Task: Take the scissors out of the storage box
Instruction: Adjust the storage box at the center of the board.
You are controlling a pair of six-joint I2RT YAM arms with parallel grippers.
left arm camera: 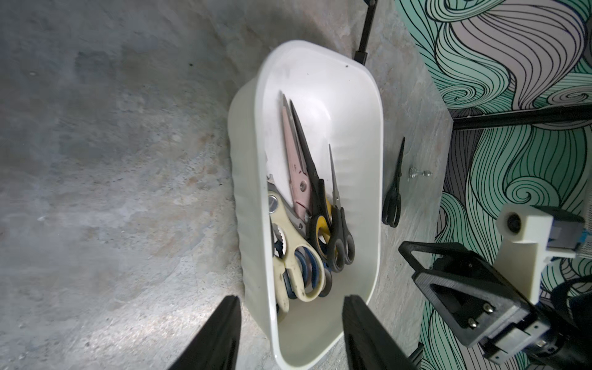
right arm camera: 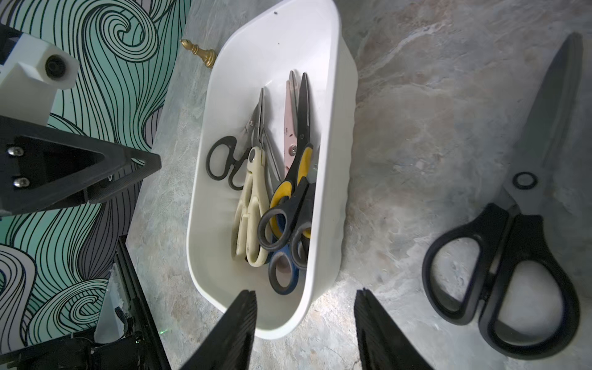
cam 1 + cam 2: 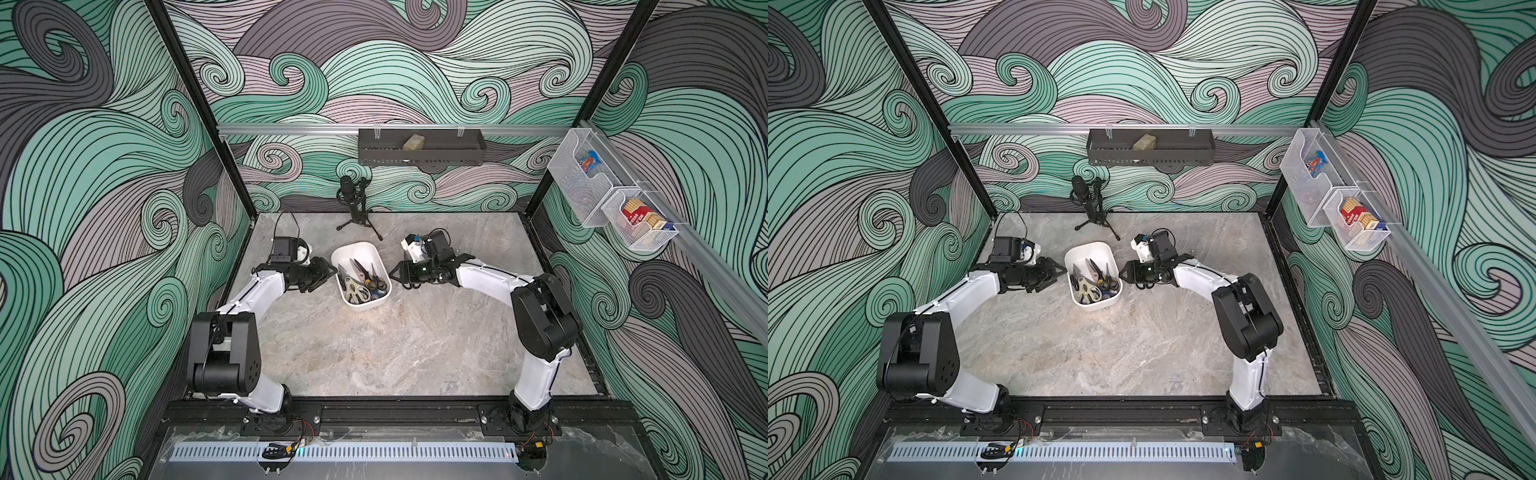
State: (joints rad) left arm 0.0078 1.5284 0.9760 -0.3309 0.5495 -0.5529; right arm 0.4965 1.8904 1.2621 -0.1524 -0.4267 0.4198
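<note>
The white storage box [image 3: 357,249] [image 3: 1092,251] stands mid-table. Several scissors lie piled in it: cream-handled [image 1: 298,266], long pink [image 1: 296,173], yellow-black [image 2: 298,166], blue [image 2: 283,272] and black [image 2: 224,160]. Another black pair of scissors [image 2: 512,256] [image 1: 394,192] lies flat on the table just right of the box, under my right wrist. My left gripper [image 3: 332,272] [image 1: 292,299] is open and empty beside the box's left wall. At the box's right wall my right gripper [image 3: 392,276] [image 2: 306,292] is also open and holds nothing.
A microphone on a tripod [image 3: 353,199] stands behind the box. A small gold piece [image 2: 198,53] lies on the table past the box. A small metal piece [image 1: 419,174] lies beyond the loose scissors. A black wall tray [image 3: 422,147] and wire baskets [image 3: 582,183] hang on the walls.
</note>
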